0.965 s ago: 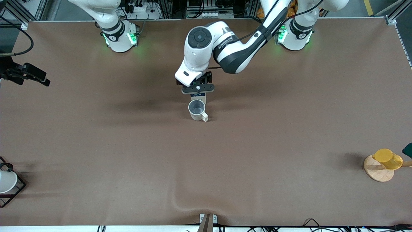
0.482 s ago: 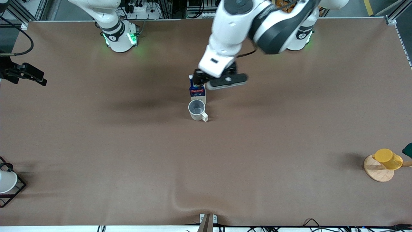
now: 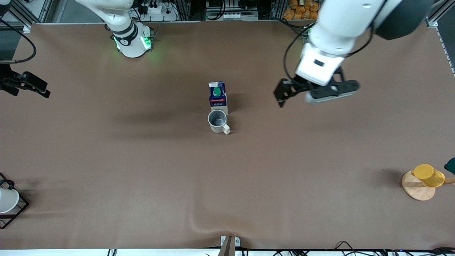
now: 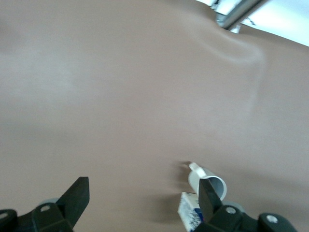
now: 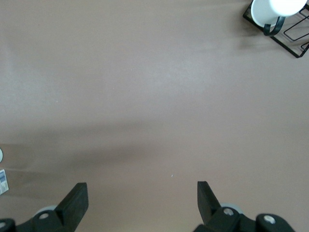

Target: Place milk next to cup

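Note:
The milk stands upright on the brown table, just beside the cup and farther from the front camera than it. The cup is cream-white with a grey inside and its handle toward the front camera. My left gripper is open and empty, up in the air over bare table toward the left arm's end from the milk. In the left wrist view my left gripper shows open, with the cup and the milk by one finger. My right gripper is open and empty, and waits over the right arm's end.
A yellow cup on a wooden stand is near the front at the left arm's end. A black wire rack with a white vessel is at the right arm's end, also in the right wrist view. The table cover has a fold.
My left gripper has let go of the milk, risen and swung away toward the left arm's end. The milk stays standing beside the cup. The right arm barely moved.

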